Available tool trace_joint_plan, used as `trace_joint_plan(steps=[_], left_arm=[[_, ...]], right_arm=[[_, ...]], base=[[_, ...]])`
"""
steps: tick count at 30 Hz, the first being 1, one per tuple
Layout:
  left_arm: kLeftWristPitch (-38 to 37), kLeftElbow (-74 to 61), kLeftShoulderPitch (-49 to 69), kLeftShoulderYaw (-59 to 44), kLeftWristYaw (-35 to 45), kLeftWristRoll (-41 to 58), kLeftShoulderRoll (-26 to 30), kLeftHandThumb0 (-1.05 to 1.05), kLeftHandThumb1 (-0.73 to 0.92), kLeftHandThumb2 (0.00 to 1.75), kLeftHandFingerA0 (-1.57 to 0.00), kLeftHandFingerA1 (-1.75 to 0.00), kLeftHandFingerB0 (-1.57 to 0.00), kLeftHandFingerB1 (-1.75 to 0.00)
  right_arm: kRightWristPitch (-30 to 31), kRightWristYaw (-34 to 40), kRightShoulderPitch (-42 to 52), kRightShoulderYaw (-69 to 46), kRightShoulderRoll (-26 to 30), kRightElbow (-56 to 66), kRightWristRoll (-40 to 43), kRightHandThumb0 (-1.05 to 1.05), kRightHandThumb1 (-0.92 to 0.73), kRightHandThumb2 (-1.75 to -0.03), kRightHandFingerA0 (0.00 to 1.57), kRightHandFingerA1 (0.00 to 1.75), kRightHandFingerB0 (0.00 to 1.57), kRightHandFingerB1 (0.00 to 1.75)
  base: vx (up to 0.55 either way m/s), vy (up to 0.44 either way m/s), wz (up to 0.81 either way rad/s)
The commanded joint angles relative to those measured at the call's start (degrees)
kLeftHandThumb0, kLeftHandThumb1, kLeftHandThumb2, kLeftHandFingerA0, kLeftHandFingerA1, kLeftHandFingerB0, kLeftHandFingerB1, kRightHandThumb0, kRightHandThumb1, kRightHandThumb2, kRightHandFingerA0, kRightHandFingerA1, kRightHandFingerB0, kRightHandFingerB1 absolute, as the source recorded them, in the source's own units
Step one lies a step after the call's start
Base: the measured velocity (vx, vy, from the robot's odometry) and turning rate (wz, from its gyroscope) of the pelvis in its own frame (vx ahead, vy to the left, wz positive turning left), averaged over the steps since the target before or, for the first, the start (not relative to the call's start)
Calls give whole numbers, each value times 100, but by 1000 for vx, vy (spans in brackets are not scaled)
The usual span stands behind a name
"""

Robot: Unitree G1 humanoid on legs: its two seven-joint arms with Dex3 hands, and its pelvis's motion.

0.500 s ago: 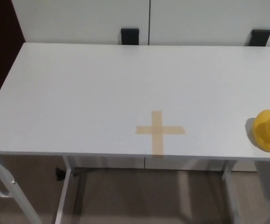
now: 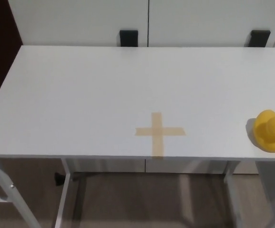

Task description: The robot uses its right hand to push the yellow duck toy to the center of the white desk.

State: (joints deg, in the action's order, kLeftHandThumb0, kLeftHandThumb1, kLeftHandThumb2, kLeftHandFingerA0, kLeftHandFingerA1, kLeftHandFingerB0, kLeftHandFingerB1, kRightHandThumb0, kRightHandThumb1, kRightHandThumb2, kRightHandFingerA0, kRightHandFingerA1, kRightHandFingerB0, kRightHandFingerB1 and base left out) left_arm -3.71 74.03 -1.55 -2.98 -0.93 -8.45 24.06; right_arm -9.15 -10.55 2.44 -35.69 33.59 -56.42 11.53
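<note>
- Our view has shifted slightly since a moment ago; nothing on the white desk (image 2: 80,95) itself has moved.
- The yellow duck toy (image 2: 271,130) sits at the desk's right front edge, well apart from the tan tape cross (image 2: 158,132).
- Neither of our hands shows, so we cannot tell their state.

Yellow duck (image 2: 271,131), white desk (image 2: 80,95)

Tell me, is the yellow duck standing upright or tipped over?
Upright: the yellow duck sits on its base, head on top, orange beak pointing sideways.
</note>
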Motion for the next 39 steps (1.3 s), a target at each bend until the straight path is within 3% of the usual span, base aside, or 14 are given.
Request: trace_joint_plan(steps=[1, 9, 11, 12, 13, 15, 16, 17, 24, 25, 27, 29, 30, 39], left_arm=[[-109, -10, 26, -67, -33, 60, 50, -14, 58, 87, -85, -86, -91, -92], [-120, 2, -10, 31, -31, -35, 65, -16, 59, 88, -87, -86, -92, -91], [-151, 7, -8, 10, -4, -4, 54, -13, 57, 92, -89, -86, -94, -91], [-150, 6, -2, 22, 0, -14, 61, -12, 56, 92, -88, -84, -92, -89], [-123, 8, -1, 15, 0, -6, 64, -14, 59, 83, -87, -82, -87, -85], [-82, 2, 1, 5, -7, 8, 65, -14, 60, 83, -88, -85, -86, -85], [-79, -9, 3, 10, -15, 4, 65, -14, 60, 83, -88, -85, -86, -85], [-125, -19, 33, 34, -18, -20, 70, -15, 58, 89, -88, -85, -89, -90], [-164, -40, 77, 137, -25, -83, 88, -14, 59, 85, -86, -84, -86, -87], [-157, -42, 79, 149, -19, -87, 93, -15, 60, 82, -87, -83, -86, -86], [-125, -17, 61, 160, -17, -85, 80, -17, 58, 81, -88, -83, -91, -88], [-105, 12, 42, 179, -5, -90, 67, -15, 57, 85, -88, -84, -92, -88], [-109, 13, 35, 185, 7, -82, 51, -15, 56, 85, -88, -83, -90, -87], [-119, 12, 123, 221, 34, -68, 73, -13, 58, 87, -89, -84, -90, -86]], right_arm=[[787, 80, -790, -96, 295, 1173, 472, -76, -80, -64, 11, 78, 19, 53], [1619, 585, -1693, -217, 122, 2740, 798, -82, -77, -64, 13, 73, 25, 53], [1633, 796, -2093, -34, 23, 2956, 660, -72, -82, -65, 9, 53, 22, 37], [1684, 842, -2169, 27, -13, 3049, 616, -73, -66, -98, 6, 53, 12, 45], [1695, 872, -2291, 214, -77, 3086, 462, -35, -54, -111, 1, 52, 0, 48], [1709, 937, -2482, 555, -169, 3120, 180, -34, -57, -112, 1, 50, 0, 48], [1689, 952, -2512, 653, -172, 3091, 103, -34, -57, -112, 1, 50, 0, 48], [1623, 931, -2541, 779, -242, 3079, 44, -60, -87, -66, 16, 35, 19, 28], [1235, 832, -2672, 1264, -496, 2636, -110, -71, -88, -67, 17, 36, 18, 29], [1213, 755, -2709, 1373, -561, 2479, -132, -36, -53, -111, 1, 51, 0, 49], [993, 654, -2713, 1547, -641, 2251, -220, -35, -60, -115, 1, 51, 0, 49], [653, 589, -2696, 1718, -707, 2009, -344, -35, -59, -114, 1, 51, 0, 49], [646, 588, -2742, 1804, -728, 1866, -369, -71, -91, -67, 17, 39, 16, 30], [476, 507, -2648, 2184, -989, 1518, -501, -73, -92, -71, 13, 45, 16, 33]], base=[[10, 4, 6], [2, -1, 2], [0, 0, 0], [0, 0, 0], [0, 0, 0], [0, 0, 0], [0, 0, 0], [0, 0, 0], [0, 0, 0], [0, 0, 0], [0, 0, 0], [0, 0, 0], [0, 0, 0], [0, 0, 0]])
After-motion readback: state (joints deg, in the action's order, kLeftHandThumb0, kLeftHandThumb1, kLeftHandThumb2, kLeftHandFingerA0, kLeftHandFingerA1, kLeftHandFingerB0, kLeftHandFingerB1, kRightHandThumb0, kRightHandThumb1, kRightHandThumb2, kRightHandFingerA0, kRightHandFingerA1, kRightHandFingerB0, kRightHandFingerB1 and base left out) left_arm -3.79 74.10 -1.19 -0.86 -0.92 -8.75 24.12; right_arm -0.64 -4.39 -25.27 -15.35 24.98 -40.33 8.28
